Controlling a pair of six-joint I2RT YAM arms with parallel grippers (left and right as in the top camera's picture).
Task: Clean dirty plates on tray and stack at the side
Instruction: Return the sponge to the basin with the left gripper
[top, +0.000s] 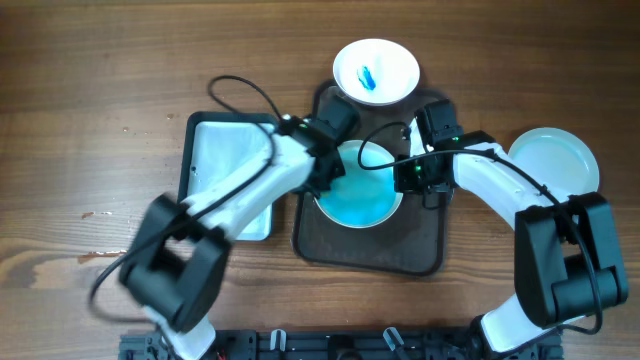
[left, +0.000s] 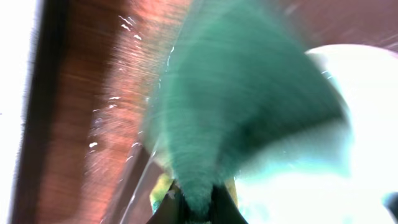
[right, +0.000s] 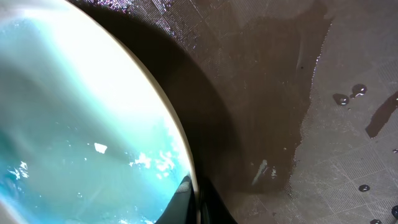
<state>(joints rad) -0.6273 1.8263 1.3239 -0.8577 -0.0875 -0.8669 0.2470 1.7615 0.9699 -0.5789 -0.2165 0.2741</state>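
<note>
A white plate (top: 360, 198) covered in a blue-teal film lies on the dark tray (top: 370, 250). My left gripper (top: 332, 168) is shut on a teal cloth (left: 236, 106) at the plate's left part; the left wrist view is motion-blurred, with the plate (left: 354, 124) at the right. My right gripper (top: 407, 178) is shut on the plate's right rim; in the right wrist view its fingers (right: 196, 202) pinch the rim of the plate (right: 74, 124). A second plate (top: 375, 70) with a blue smear sits at the tray's far edge. A plain white plate (top: 555, 160) lies on the table at the right.
A smaller black-rimmed tray (top: 195, 165) with a pale interior lies to the left, under my left arm. The dark tray's surface (right: 298, 93) is wet, with drops and a puddle beside the plate. Cables loop above both arms.
</note>
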